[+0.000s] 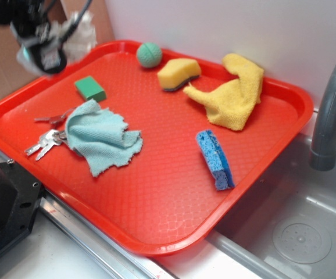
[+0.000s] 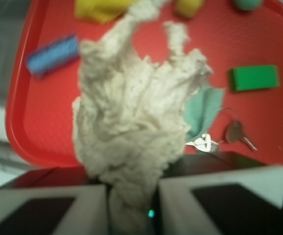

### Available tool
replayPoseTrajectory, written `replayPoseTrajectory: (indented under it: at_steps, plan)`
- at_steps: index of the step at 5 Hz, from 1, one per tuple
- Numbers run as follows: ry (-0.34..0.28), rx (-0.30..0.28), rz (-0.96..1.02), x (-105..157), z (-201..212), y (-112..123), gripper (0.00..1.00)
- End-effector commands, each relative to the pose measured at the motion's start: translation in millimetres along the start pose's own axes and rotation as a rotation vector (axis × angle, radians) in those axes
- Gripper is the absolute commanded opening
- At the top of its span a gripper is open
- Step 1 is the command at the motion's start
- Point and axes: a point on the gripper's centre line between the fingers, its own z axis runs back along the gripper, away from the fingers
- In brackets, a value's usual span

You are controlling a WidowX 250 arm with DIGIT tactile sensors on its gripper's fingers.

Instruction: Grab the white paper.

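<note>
The white paper (image 2: 131, 122) is a crumpled off-white wad hanging from my gripper (image 2: 131, 208), whose two pale fingers are shut on its narrow lower end. In the exterior view the gripper (image 1: 46, 55) is raised above the tray's far left corner, blurred, with the white paper (image 1: 84, 29) showing beside it, clear of the red tray (image 1: 174, 197). The paper hides much of the tray's middle in the wrist view.
On the tray lie a pale teal cloth (image 1: 101, 136), keys (image 1: 46, 142), a green block (image 1: 90, 88), a green ball (image 1: 149, 54), a yellow sponge (image 1: 178, 73), a yellow cloth (image 1: 233, 93) and a blue sponge (image 1: 215, 159). A grey faucet (image 1: 331, 110) and sink stand at right.
</note>
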Motion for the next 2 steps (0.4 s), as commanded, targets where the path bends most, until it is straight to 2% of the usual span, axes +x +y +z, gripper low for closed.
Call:
replayPoseTrajectory:
  at_steps: [1,2]
  plan:
    - [-0.138,0.165,0.271,0.3,74.0,14.2,0.00]
    - [-0.101,0.213,0.251,-2.0,58.5,11.6,0.00]
